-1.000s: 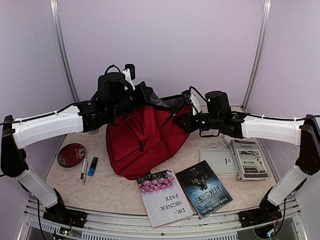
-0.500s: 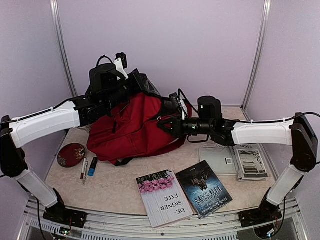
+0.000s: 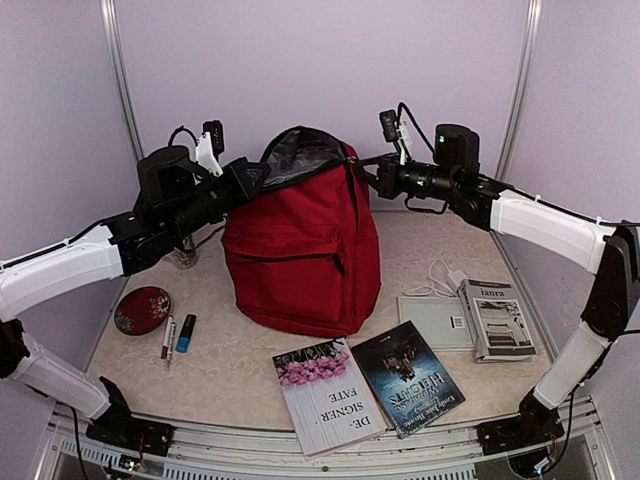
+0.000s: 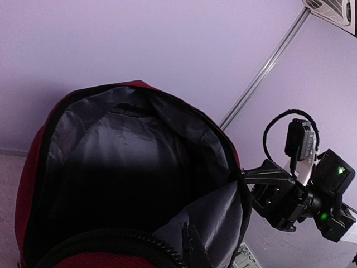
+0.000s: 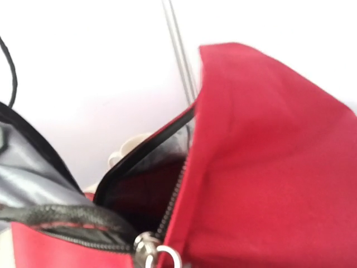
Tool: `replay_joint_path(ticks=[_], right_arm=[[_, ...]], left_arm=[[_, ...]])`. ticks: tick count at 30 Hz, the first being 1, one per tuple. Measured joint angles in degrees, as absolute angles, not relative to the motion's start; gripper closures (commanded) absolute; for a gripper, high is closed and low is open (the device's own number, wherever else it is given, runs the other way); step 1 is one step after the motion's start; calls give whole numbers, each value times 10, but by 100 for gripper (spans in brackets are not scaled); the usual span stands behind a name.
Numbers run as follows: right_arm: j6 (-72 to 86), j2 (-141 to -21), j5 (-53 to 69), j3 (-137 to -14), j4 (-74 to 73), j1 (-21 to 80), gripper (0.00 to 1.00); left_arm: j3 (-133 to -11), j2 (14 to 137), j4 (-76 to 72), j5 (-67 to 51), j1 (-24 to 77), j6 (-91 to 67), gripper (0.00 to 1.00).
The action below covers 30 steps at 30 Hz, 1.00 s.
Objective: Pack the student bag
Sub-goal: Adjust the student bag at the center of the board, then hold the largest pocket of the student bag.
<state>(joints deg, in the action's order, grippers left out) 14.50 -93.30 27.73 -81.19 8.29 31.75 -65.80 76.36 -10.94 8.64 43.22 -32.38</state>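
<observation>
Dark-red fabric backpack (image 3: 300, 250) held open, my left pincer (image 3: 247, 180) and right pincer (image 3: 367, 172) clamped on its rim; loading paperback books (image 3: 325, 395) likely next.

The student bag (image 3: 300, 250) gapes open on top; books (image 3: 325, 395) crowd the near table (image 3: 230, 370).

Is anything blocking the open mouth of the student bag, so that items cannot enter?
Nothing visible does. The student bag stands upright; the left gripper and right gripper pinch its rim on opposite sides, leaving the mouth clear.
</observation>
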Motion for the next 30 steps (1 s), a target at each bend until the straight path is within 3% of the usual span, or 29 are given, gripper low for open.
replay_joint_path(ticks=[5, 6, 10, 11, 18, 24, 27, 30], right_arm=[[113, -955, 293, -840, 34, 320, 100], [110, -955, 288, -840, 28, 316, 100], [85, -954, 282, -840, 17, 298, 100], [77, -953, 286, -840, 13, 294, 100], [-24, -933, 372, -863, -38, 289, 100], [-89, -917, 465, -876, -64, 293, 100], [-111, -915, 486, -872, -70, 308, 100], [-125, -914, 499, -859, -70, 335, 100]], left_arm=[[-579, 713, -129, 30, 435, -347, 82], [-561, 702, -128, 23, 440, -347, 71], [-523, 665, -103, 4, 471, -295, 6], [-524, 658, -93, 4, 481, -272, 2], [-613, 581, 43, 48, 544, -82, 1], [-671, 508, 56, 84, 544, 25, 6], [-711, 531, 59, 108, 525, 66, 3], [-768, 607, 71, 51, 473, 93, 1]])
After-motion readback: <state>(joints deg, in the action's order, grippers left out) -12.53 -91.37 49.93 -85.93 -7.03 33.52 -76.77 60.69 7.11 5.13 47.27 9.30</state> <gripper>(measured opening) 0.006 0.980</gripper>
